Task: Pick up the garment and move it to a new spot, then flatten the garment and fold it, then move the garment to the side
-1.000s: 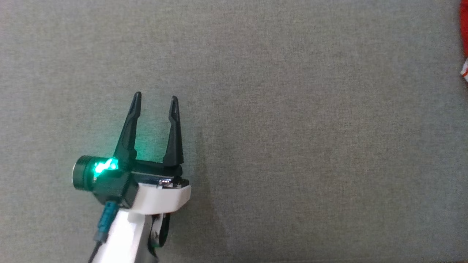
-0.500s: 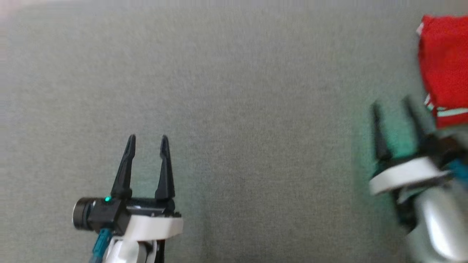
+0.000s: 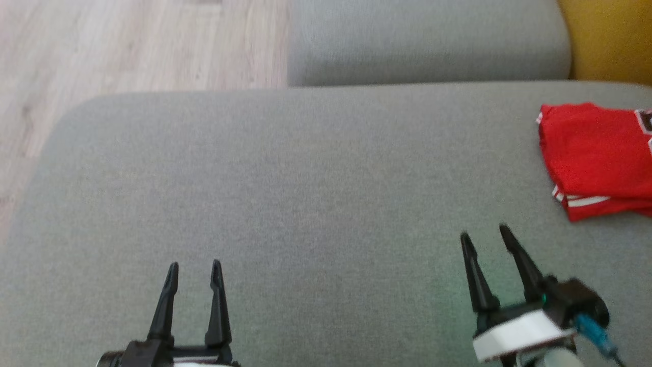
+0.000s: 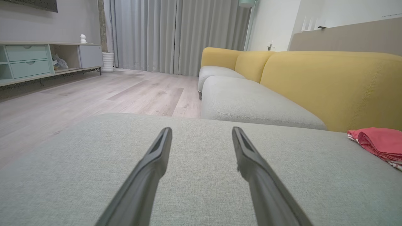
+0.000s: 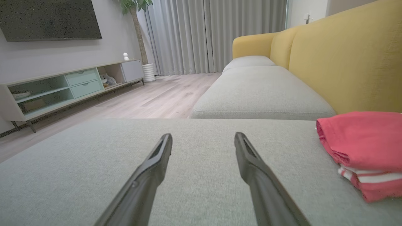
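Head view, left tool (image 3: 195,264), right tool (image 3: 484,231) parted, empty, pointing forward, garment (image 3: 596,158) apart

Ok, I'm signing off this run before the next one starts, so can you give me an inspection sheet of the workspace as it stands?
Surface: grey sofa cushion, flat, no wrinkles seen.
Job's things: red garment with white stripes, folded, lying at the cushion's right side near the yellow backrest.
Clutter: nothing seen.
End effectors: left end effector open, holding nothing; right end effector open, holding nothing, short of the garment.
Cables: blue cable at the right wrist, off the garment.
Surroundings: wood floor, grey curtains, TV cabinet.
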You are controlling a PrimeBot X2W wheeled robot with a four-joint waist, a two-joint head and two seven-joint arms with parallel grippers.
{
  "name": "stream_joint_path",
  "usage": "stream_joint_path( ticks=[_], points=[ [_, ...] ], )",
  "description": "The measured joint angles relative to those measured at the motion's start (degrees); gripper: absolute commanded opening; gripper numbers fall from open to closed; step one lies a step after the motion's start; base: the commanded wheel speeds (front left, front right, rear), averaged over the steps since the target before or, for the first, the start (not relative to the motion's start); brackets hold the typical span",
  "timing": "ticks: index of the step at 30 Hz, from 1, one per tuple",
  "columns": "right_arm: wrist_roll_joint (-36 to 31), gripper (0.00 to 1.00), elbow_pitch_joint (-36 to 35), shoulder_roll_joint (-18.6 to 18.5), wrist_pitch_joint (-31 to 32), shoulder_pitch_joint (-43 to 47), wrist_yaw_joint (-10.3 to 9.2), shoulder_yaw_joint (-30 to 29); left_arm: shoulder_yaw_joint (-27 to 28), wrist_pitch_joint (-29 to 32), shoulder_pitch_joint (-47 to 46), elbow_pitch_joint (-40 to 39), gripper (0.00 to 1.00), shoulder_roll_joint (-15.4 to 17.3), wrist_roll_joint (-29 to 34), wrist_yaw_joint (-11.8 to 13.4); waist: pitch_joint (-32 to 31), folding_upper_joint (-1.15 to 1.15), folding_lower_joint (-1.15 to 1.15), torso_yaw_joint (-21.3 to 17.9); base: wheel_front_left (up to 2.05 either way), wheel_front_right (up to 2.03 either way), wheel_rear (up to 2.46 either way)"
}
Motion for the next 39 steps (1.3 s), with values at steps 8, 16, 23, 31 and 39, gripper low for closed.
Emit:
stream_joint_path(
  ticks=[8, 16, 23, 31, 39],
  points=[
    [-2.21, 1.00, -1.15, 1.07, -0.01, 5.99, 0.00, -1.74, 0.83, 0.00, 2.79, 0.27, 1.00, 0.05, 0.86, -1.64, -4.14, 0.00, 0.01, 0.06, 0.00, 0.00, 0.00],
    [0.65, 1.00, -0.83, 1.31, 0.00, 7.89, 0.00, -2.20, 2.16, 0.00, 4.52, 2.56, 1.00, 0.13, 1.18, -2.27, -7.07, 0.00, 0.01, -0.20, 0.00, 0.00, 0.00],
    [0.85, 1.00, 0.12, 1.36, 0.00, 8.75, 0.00, -2.78, 2.53, 0.00, 4.62, 3.50, 1.00, 0.13, 1.18, -2.27, -8.36, 0.00, 0.01, -0.17, 0.00, 0.00, 0.00],
    [1.29, 1.00, 1.38, 1.37, 0.00, 8.84, 0.00, -4.17, 2.75, 0.00, 5.64, 4.33, 1.00, 0.14, 2.25, -2.29, -9.25, 0.00, 0.01, -0.46, 0.00, 0.00, 0.00],
    [1.57, 1.00, 1.87, 1.37, 0.00, 9.07, 0.00, -4.38, 3.00, 0.00, 5.63, 5.32, 1.00, 0.14, 2.24, -2.44, -9.83, 0.00, 0.02, -1.10, 0.00, 0.00, 0.00]
  ],
)
